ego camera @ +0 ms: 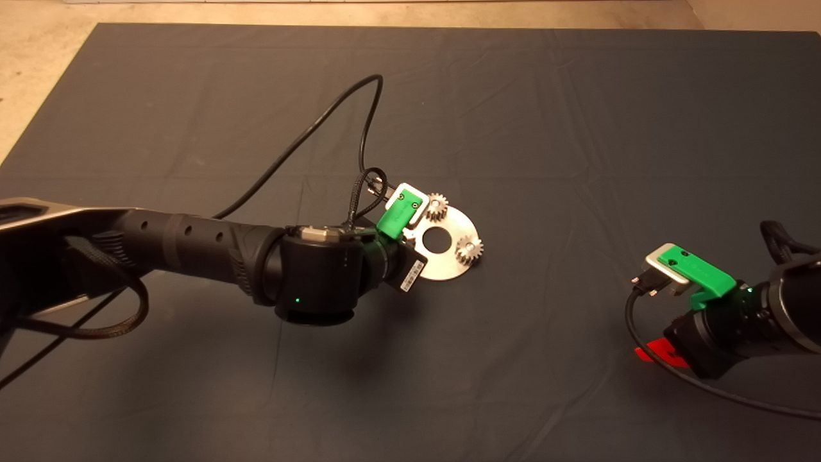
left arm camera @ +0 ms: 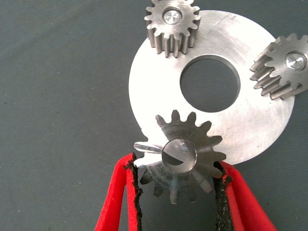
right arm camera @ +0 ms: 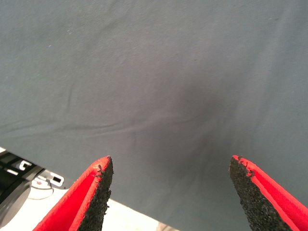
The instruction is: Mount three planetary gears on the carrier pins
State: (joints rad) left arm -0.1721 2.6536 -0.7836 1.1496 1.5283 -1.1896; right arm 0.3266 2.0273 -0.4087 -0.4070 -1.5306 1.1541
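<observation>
The left pincer [left arm camera: 178,185] grips 1 of the planetary gears, the third gear [left arm camera: 182,156], by its toothed rim, with a black pad pressed against each side. Its fingers [left arm camera: 115,202] are closed only as far as the gear's width allows. The gear sits tilted at the edge of the carrier disc [left arm camera: 250,120], partly over the metal and partly over the dark mat [left arm camera: 57,96]. Through its centre bore the disc's silver edge and a sliver of dark mat show, so the gear is not lying flat on the disc.

The other 2 gears are each seated on a pin on the same disc: the first gear [left arm camera: 172,26] at one edge, and the second gear [left arm camera: 284,65] at another edge, both with a shiny pin top visible in the bore. The disc's large centre hole [left arm camera: 210,83] lies between the 3 gears.

From above, the left arm [ego camera: 211,247] reaches in across the tabletop from the left, and its wrist covers the near-left part of the disc [ego camera: 449,247], which lies near the middle of the mat [ego camera: 577,128].

The right pincer [right arm camera: 171,192] hovers low over bare mat at the lower right, well apart from the disc, its fingers [right arm camera: 96,197] spread wide and holding nothing.
</observation>
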